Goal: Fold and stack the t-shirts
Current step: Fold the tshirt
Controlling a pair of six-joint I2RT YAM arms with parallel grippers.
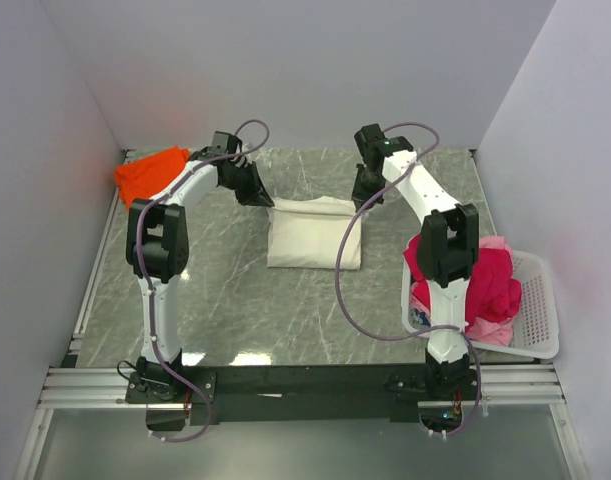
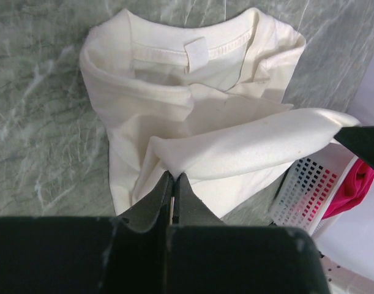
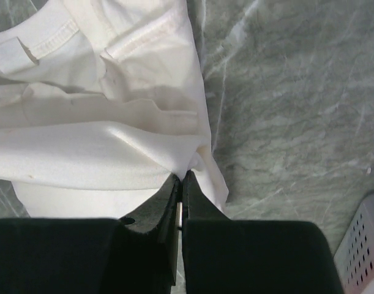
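Large cream cotton t-shirt lies part-folded mid-table. Left gripper and right gripper are each clamped on a far-edge corner, cloth raised between them. Light, limp, sags, so hold corners and pull taut. Bright orange t-shirt is bunched far-left. White plastic lattice basket holding crimson-red t-shirt sits right. Neither obstructs.

A grey marbled tabletop carries a cream cloth t-shirt centrally. An orange t-shirt lies far left, a white lattice basket right

Colours noted: cream t-shirt, orange t-shirt, crimson t-shirt, white lattice basket, grey-green marbled counter
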